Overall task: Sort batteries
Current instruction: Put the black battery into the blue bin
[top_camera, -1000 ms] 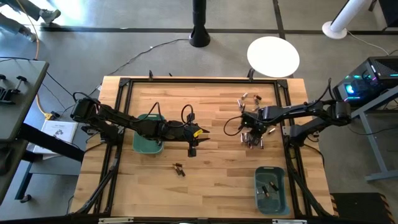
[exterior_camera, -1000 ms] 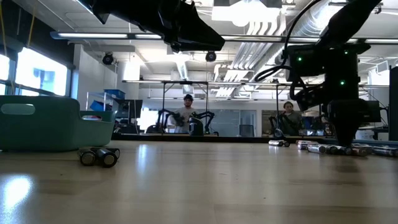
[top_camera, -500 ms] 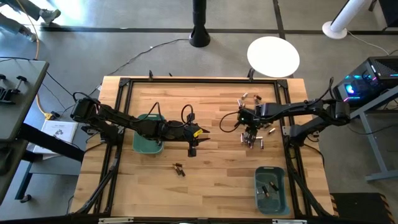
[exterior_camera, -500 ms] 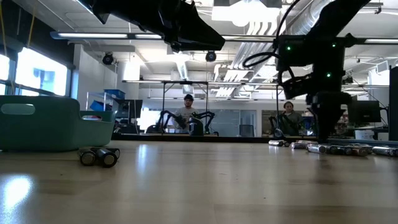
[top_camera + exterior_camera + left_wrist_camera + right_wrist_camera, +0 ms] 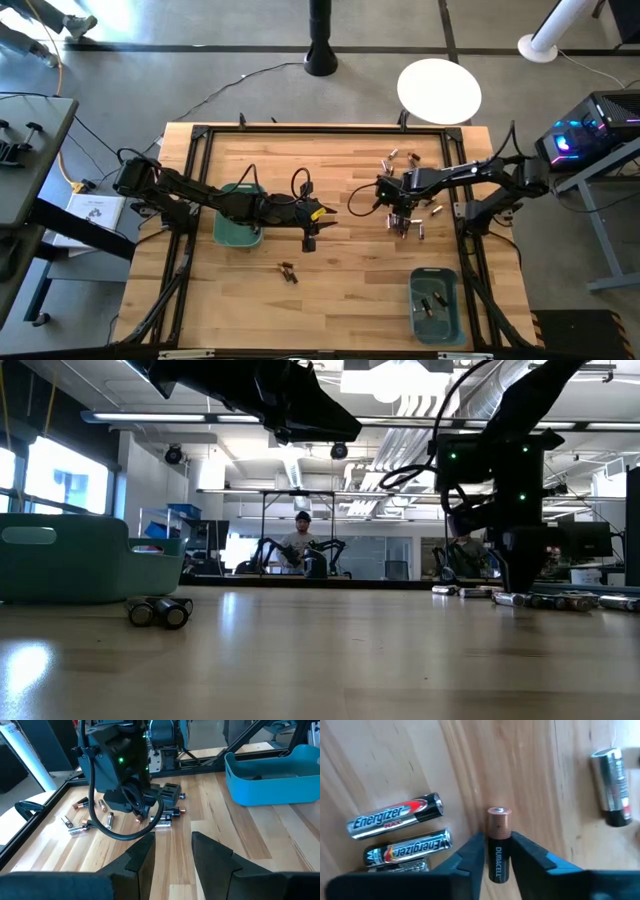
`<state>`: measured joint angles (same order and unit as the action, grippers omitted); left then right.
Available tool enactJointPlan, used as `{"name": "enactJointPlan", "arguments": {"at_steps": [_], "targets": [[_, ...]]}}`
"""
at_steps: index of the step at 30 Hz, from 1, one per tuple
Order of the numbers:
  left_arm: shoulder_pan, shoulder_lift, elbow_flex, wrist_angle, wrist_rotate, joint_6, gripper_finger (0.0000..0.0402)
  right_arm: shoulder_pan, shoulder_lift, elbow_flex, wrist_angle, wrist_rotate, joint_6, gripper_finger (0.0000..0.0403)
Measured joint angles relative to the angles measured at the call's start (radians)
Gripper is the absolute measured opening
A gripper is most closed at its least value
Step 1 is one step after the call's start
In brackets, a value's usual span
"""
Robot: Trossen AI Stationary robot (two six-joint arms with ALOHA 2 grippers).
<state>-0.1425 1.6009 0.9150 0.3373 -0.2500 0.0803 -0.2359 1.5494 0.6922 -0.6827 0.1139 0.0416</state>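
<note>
Right claw (image 5: 496,851) closing on a copper-topped battery (image 5: 498,840) over the loose cells near the desk's far right edge — to be lifted for binning; left claw (image 5: 172,851) parted, empty, mid-desk.

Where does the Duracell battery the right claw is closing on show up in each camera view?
High view: hidden under the right claw.
Low view: cannot be told apart below that claw.
Left wrist view: not discernible.
Right wrist view: Duracell battery centred between the fingers.
Shared landmark: the loose battery pile.
</note>
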Motion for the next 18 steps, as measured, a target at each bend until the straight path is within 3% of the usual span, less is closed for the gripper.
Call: {"name": "enactJointPlan", "arguments": {"at_steps": [4,9,14,18], "targets": [[0.0,0.0,0.0,-0.002,0.0,0.0,0.0119,0.001,-0.023,-0.001,0.0,0.009,0.041,0.0021],[0.0,0.0,0.0,-0.004,0.0,0.0,0.0119,0.038,-0.137,0.087,-0.103,0.141,0.198,0.0022],[0.0,0.0,0.0,-0.01,0.0,0.0,0.0119,0.187,-0.279,0.217,-0.229,0.108,0.373,0.0019],[0.0,0.0,0.0,-0.012,0.0,0.001,0.0119,0.385,-0.365,0.316,-0.297,0.033,0.605,0.0019]]}}
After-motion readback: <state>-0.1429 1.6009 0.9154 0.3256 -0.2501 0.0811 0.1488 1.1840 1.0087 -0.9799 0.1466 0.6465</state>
